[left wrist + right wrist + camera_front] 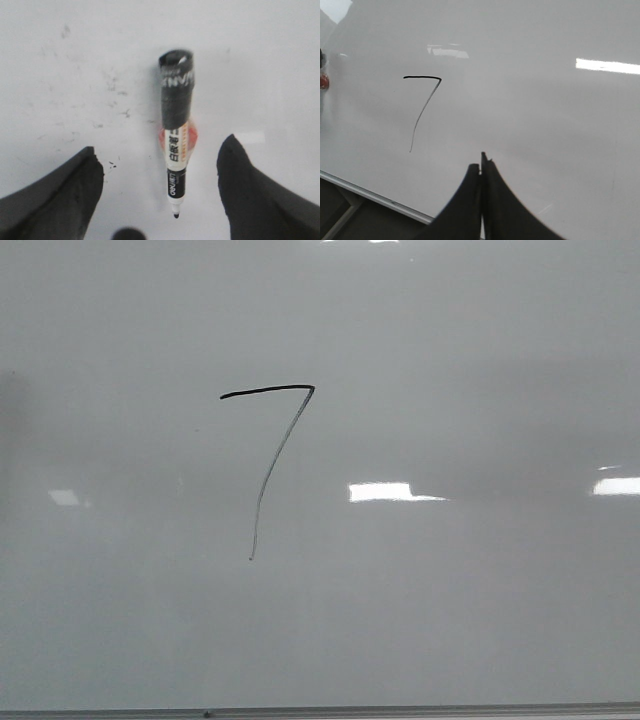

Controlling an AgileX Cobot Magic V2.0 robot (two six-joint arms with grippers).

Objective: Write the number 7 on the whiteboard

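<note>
Black 7 (272, 455) looks finished on the board (480, 620), so left gripper (160, 192) gapes over the dropped marker (176, 135), right gripper (481, 172) pinched empty.

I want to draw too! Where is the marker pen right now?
In the left wrist view, the marker lies uncapped on the whiteboard, between the open fingers of the left gripper, touching neither.

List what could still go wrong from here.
The uncapped marker lies between the open left gripper fingers, ungripped; its bare tip could dry out or leave stray marks if nudged. The 7 on the whiteboard has a faint stem and may read poorly. The shut right gripper hovers nearby and could smear it.
</note>
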